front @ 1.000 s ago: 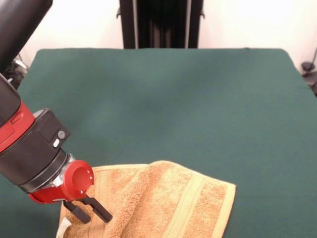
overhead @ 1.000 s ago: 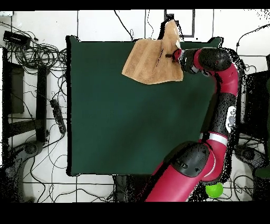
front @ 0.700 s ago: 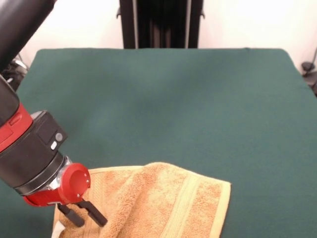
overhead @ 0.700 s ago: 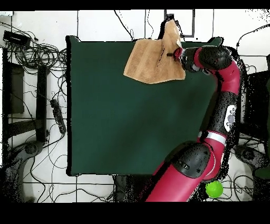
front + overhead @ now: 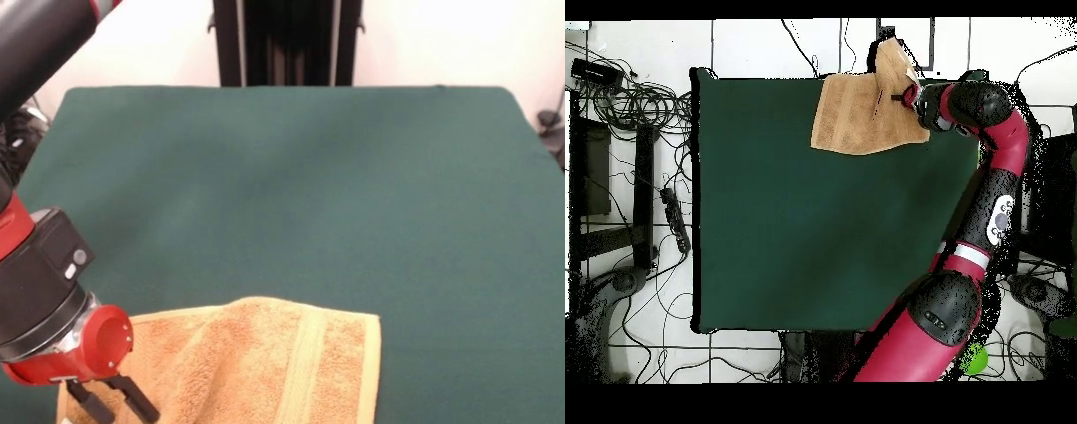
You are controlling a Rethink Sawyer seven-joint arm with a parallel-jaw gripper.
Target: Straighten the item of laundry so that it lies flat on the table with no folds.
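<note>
mid-drag: hand fingers pinched on towel near table edge, one ridge left. next: probably pull taut, release flat.

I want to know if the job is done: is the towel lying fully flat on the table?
No. In the overhead view, part of the towel rises in a peak past the table edge beside the gripper.

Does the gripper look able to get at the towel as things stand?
Probably yes: the gripper is already down on the towel near one end, nothing lies between them, and the table around holds nothing else.
</note>
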